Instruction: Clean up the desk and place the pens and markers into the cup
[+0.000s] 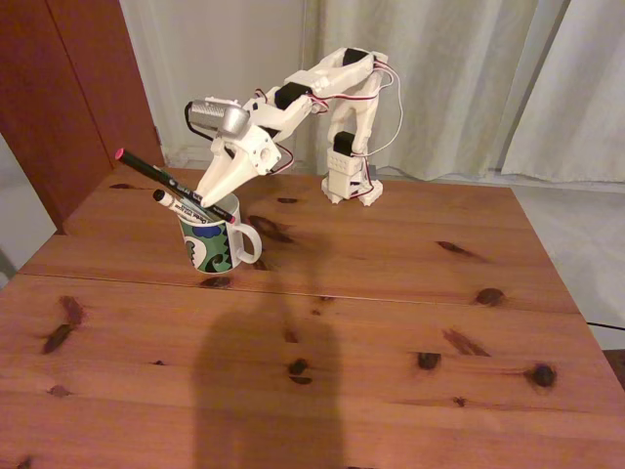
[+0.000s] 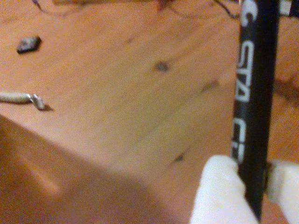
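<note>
Fixed view puts the white two-finger pincer (image 1: 208, 198) left of centre in the upper half of the frame, pointing down just above the white ceramic mug (image 1: 217, 245) with a handle and a green, blue and black pattern on its side. The pincer is clamped on a thin black pen with a red end (image 1: 156, 174), which lies tilted, its red tip up toward the upper left and its lower end toward the right, just above the mug's rim. A thick white marker with a black cap (image 1: 182, 206) leans out of the mug toward the left, just under the black pen. The mug stands upright on the large reddish-brown pine bench (image 1: 391, 313) with dark knots, a little above the seam that runs across the boards. The white arm's base (image 1: 350, 181) sits at the far edge of the bench, in front of pale curtains (image 1: 459, 78).

Wrist view shows the same black pen (image 2: 254, 102) as a dark bar with pale lettering running down the right side of the frame, pinched between two white fingertips (image 2: 217, 191) at the lower right. Behind it the bench (image 2: 117, 93) is blurred, with a small dark object (image 2: 29, 44) at the upper left that I cannot identify.
</note>
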